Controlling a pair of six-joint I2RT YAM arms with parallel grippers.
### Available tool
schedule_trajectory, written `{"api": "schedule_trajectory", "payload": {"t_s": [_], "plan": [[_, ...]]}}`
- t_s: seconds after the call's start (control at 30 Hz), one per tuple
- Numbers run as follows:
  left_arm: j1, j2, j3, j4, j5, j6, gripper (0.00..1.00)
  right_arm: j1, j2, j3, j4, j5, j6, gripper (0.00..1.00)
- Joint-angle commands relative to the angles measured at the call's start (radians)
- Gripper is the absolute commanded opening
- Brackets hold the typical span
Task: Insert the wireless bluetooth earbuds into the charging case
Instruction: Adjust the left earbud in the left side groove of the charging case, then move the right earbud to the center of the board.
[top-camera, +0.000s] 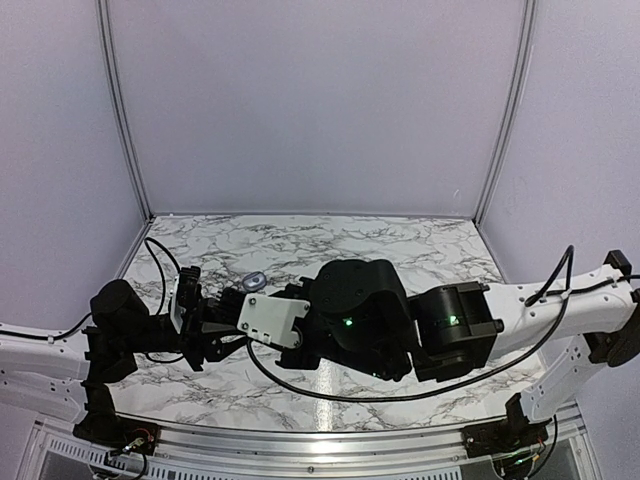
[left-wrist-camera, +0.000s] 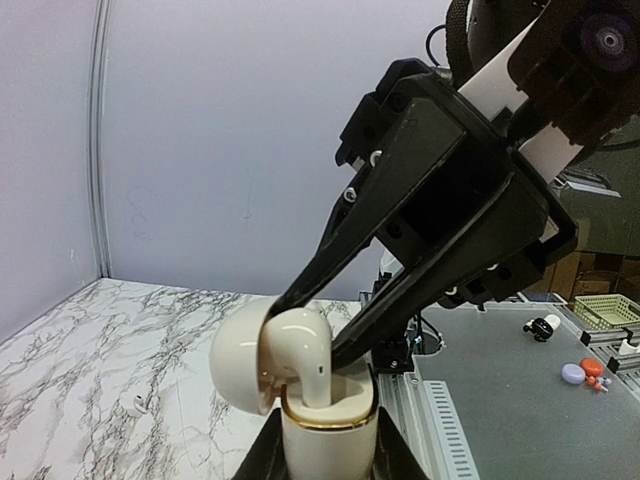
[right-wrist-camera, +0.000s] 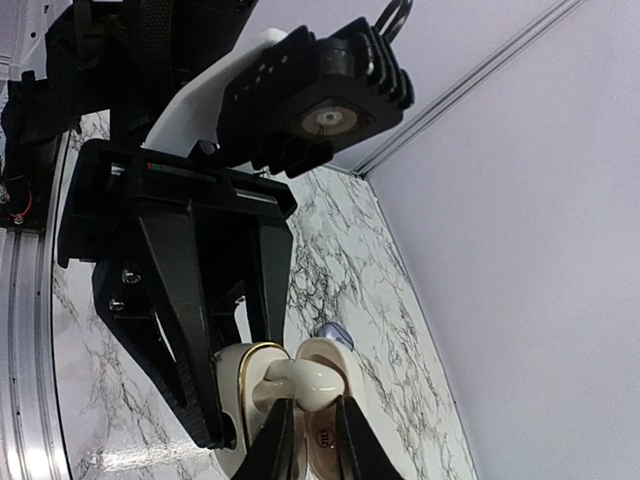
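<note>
earbud (left-wrist-camera: 300, 350) | pinched in right tool (left-wrist-camera: 303, 330) | stem inside charging case (left-wrist-camera: 330, 435)

Two earbuds — one earbud (left-wrist-camera: 300, 350), a second earbud (left-wrist-camera: 137, 404) — one charging case (left-wrist-camera: 330, 425), two tools: left tool (left-wrist-camera: 330, 458), right tool (right-wrist-camera: 312, 430).

Beneath me: white tabletop (top-camera: 420, 250) veined in grey marble pattern. Around me: plain pale walls (top-camera: 320, 100), joined by metal corner posts (top-camera: 122, 110). Past the table's slotted aluminium rail (left-wrist-camera: 430, 420): grey bench (left-wrist-camera: 500, 400) bearing a green basket (left-wrist-camera: 607, 311), small orange-red pieces (left-wrist-camera: 592, 368) and a purple oval item (left-wrist-camera: 572, 374).
</note>
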Motion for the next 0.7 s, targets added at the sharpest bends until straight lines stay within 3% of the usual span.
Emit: {"api": "schedule_trajectory", "payload": {"t_s": [0.0, 0.23, 0.4, 0.67], "plan": [[0.002, -0.01, 0.019, 0.048, -0.007, 0.015, 0.0, 0.0, -0.024, 0.026, -0.031, -0.138, 0.022, 0.17], [0.002, -0.016, 0.018, 0.048, -0.011, 0.02, 0.0, 0.0, -0.068, 0.008, -0.049, -0.253, 0.039, 0.2], [0.002, -0.027, 0.013, 0.047, -0.015, 0.026, 0.0, -0.003, -0.088, -0.002, -0.055, -0.235, 0.057, 0.22], [0.002, -0.024, 0.007, 0.047, -0.008, 0.036, 0.0, -0.096, -0.167, -0.047, -0.03, -0.28, 0.162, 0.26]]}}
